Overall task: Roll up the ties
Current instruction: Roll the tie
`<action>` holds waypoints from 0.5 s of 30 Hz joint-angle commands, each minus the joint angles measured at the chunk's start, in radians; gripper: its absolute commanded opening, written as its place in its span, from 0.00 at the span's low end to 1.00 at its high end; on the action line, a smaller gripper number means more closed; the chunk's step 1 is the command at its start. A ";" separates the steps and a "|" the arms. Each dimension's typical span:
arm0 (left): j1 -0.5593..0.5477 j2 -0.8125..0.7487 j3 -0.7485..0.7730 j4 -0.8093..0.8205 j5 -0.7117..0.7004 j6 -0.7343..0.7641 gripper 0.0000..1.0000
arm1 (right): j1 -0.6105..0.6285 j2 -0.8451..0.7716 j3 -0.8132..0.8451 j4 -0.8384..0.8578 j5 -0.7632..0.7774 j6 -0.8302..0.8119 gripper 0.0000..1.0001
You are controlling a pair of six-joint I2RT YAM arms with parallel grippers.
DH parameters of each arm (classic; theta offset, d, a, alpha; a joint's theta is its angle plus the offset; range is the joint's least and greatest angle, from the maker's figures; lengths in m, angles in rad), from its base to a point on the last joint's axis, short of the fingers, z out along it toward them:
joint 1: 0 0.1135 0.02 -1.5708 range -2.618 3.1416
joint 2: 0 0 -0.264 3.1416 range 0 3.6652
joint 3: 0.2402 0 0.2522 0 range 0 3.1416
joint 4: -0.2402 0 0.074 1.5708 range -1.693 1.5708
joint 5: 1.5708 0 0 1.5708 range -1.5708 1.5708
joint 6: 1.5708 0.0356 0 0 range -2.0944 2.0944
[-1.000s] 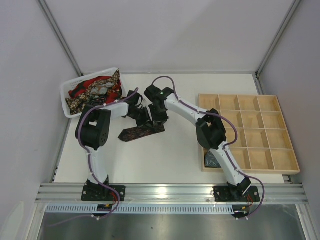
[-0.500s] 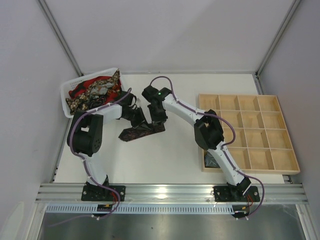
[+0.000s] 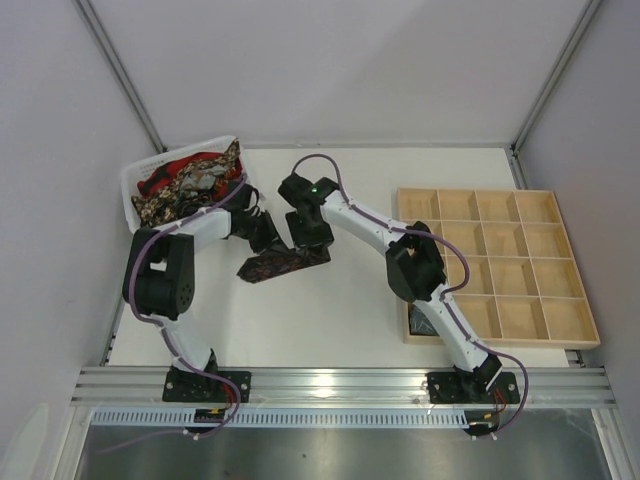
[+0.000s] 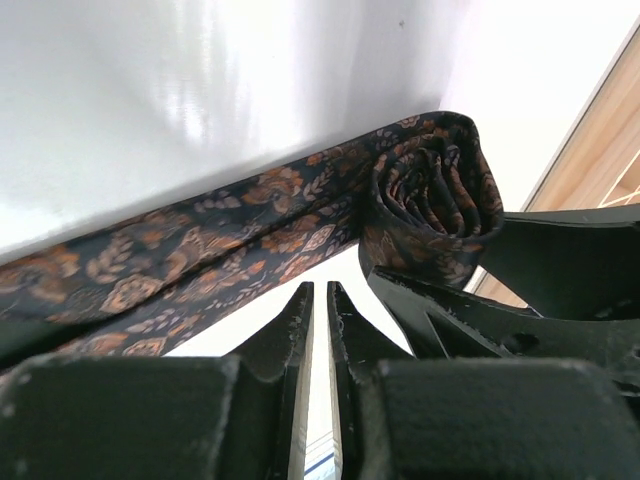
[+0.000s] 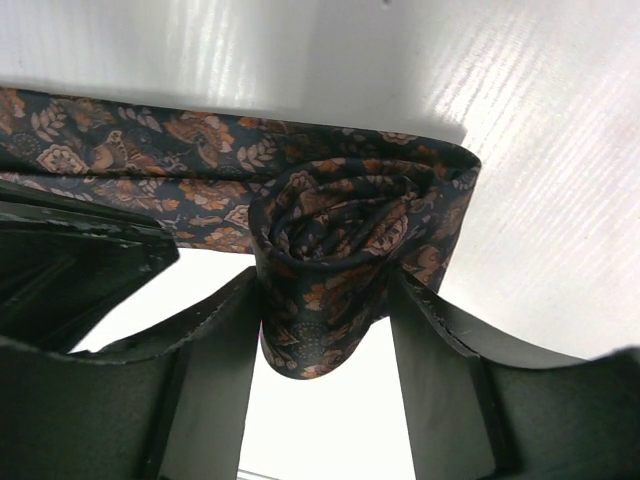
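A: Surface first: white tabletop (image 3: 330, 320), pale grey walls (image 3: 330, 70) on 3 sides, metal rail (image 3: 340, 385) along the near edge w/ both arm bases on it.

B: Containers?

A: White basket (image 3: 130, 195) at the far-left corner, with a heap of ties (image 3: 190, 180) in it. Red, gold-black, a greyish one, all tangled. Along the right edge there's a wooden tray (image 3: 478, 190), a grid of compartments, 4 across.

B: Anything in the tray?

A: Near-left compartment has a dark rolled tie (image 3: 424, 320), partly hidden behind the right arm.

B: And the one in play?

A: Dark tie (image 3: 285, 265), brown-orange leaf pattern, flat on the tabletop left of centre, approx mid-depth, pointed end toward the left edge. Its other end is wound into a coil (image 5: 330, 240); the spiral shows in the right wrist view.

B: Hands?

A: Both are down at it. Right hand (image 3: 312, 240) straddles the coil, fingers (image 5: 215, 340) one each side. They sit close against the fabric up top, w/ a slim gap lower down. Squeezing or let go? Can't tell.

B: Left hand?

A: Left hand (image 3: 270, 238) is just beside, by the flat length. Its fingers (image 4: 285, 330) are pinched almost together, only a slit btw them, nothing in it. The tie runs past the tips; touching or not, can't tell.
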State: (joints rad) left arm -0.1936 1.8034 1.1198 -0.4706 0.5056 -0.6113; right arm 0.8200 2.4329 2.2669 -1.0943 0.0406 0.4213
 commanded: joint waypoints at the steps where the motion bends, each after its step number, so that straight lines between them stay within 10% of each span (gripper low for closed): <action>1: 0.020 -0.070 -0.020 -0.005 -0.012 -0.008 0.14 | 0.011 -0.032 0.040 0.030 -0.018 -0.032 0.58; 15: 0.057 -0.122 -0.023 -0.022 0.002 -0.013 0.14 | -0.019 -0.150 0.005 0.129 -0.228 -0.041 0.68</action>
State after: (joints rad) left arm -0.1452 1.7367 1.0870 -0.4892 0.4995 -0.6113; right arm 0.8162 2.3920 2.2658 -1.0348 -0.1036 0.3832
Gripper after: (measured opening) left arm 0.139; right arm 0.678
